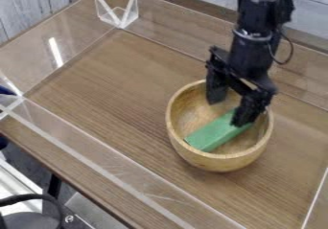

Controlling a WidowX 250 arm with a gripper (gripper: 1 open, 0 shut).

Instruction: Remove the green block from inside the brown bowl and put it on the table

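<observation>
The brown bowl (186, 147) sits on the table (103, 99) toward the right front. Inside it lies the green block (212, 135), slanting from lower left to upper right, its upper end hidden behind the fingers. My gripper (236, 99) points straight down into the bowl, open, with one black finger (216, 83) at the far rim and the other (252, 109) over the block's upper end. The jaws do not yet straddle that end of the block; I cannot tell whether they touch it.
Low clear acrylic walls (77, 166) border the tabletop on the left, front and back. A clear corner bracket (115, 11) stands at the back left. Bare wood lies left of the bowl.
</observation>
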